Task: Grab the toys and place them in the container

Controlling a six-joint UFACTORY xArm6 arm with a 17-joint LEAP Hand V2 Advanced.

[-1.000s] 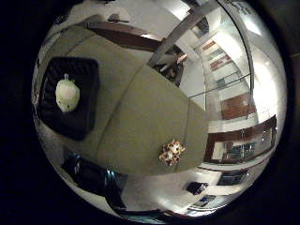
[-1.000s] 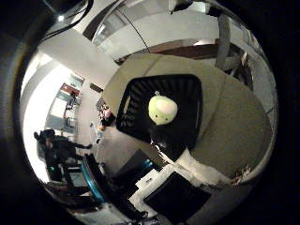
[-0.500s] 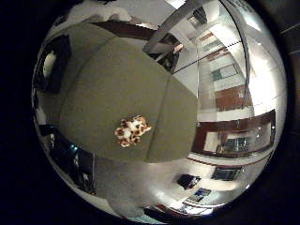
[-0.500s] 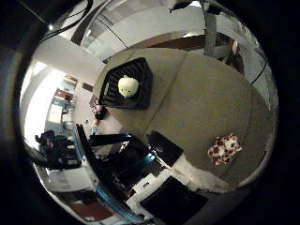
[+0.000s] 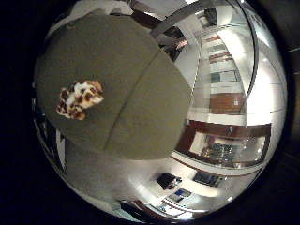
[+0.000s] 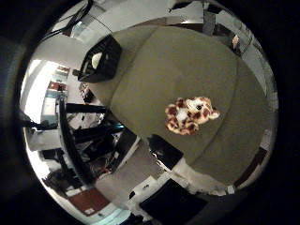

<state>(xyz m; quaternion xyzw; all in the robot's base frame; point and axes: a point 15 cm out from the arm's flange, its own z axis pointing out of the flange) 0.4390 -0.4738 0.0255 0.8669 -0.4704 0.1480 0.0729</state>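
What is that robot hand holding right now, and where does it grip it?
Nothing, as far as these views show: the spotted plush toy lies alone on the olive table, well clear of the palm.

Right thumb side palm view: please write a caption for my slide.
Spotted plush toy lies on the olive table; black container already holds a pale toy.

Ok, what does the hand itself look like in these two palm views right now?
The thumb side view shows black and white parts of the hand; the little finger side view shows none of it. The spotted plush toy on the olive table and the black container also appear.
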